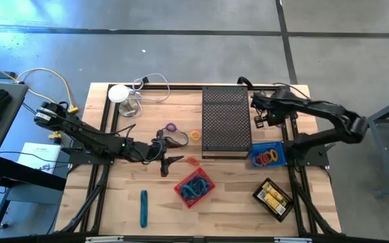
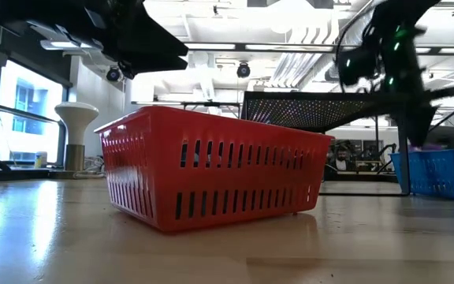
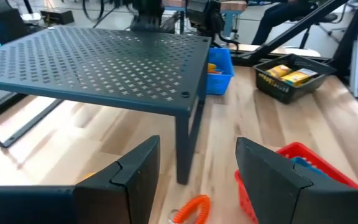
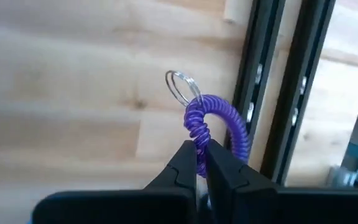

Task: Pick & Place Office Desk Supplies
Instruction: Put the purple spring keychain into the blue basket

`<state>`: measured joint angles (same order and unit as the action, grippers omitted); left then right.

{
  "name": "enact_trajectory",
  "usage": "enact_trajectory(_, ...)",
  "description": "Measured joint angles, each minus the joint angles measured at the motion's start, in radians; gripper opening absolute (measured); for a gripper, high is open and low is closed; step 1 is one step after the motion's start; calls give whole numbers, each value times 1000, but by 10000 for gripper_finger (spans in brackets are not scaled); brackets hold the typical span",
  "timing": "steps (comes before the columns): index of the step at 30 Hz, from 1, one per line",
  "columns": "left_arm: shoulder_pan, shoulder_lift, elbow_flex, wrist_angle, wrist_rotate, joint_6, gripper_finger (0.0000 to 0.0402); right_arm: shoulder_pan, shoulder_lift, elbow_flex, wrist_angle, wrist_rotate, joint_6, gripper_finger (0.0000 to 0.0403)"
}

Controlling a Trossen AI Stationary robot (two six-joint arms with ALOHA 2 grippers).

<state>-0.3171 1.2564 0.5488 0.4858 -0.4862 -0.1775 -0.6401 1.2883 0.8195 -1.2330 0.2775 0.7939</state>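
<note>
My right gripper (image 4: 201, 163) is shut on a purple coiled loop (image 4: 219, 121) with a metal key ring (image 4: 180, 87). It hangs over the table's far right part, beside the black perforated tray (image 1: 226, 121). My left gripper (image 3: 197, 180) is half open and raised over the table's middle (image 1: 176, 160), with an orange coiled loop (image 3: 191, 210) lying flat on the wood just ahead of its fingers (image 1: 192, 160). A second purple loop (image 1: 171, 127), an orange ring (image 1: 195, 136) and a teal stick (image 1: 143, 207) also lie on the table. My right gripper pinches the purple coil's strand (image 4: 199, 138) between its two fingertips, at the end of the loop away from the key ring. The loop stands out beyond the fingers, clear of the wood below.
A blue basket (image 1: 267, 156) holds coloured loops, a red basket (image 1: 194, 187) holds blue ones, and a black basket (image 1: 273, 198) holds yellow packets. The white round object with a cable (image 1: 119, 93) stands at the far left. Black frame rails (image 4: 272, 93) run under my right gripper.
</note>
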Motion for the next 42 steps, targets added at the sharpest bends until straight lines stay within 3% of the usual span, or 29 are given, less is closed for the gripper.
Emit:
enact_trajectory(5,-30,0,0,0,0,-12,205,184,-163,42,-170,2,175,5)
enact_trajectory(11,-53,0,0,0,0,-30,205,490,-298,45,-215,21,453,4)
enact_trajectory(16,-64,0,0,-2,0,-104,205,754,-286,45,-150,66,651,4)
enact_trajectory(23,-79,0,0,-65,0,-204,205,990,-153,46,-158,45,909,4)
enact_trajectory(33,-153,0,0,-67,0,-335,205,1183,49,46,-75,-61,1159,4)
enact_trajectory(42,-200,0,0,-67,0,-400,205,1215,136,46,-42,-32,1192,7)
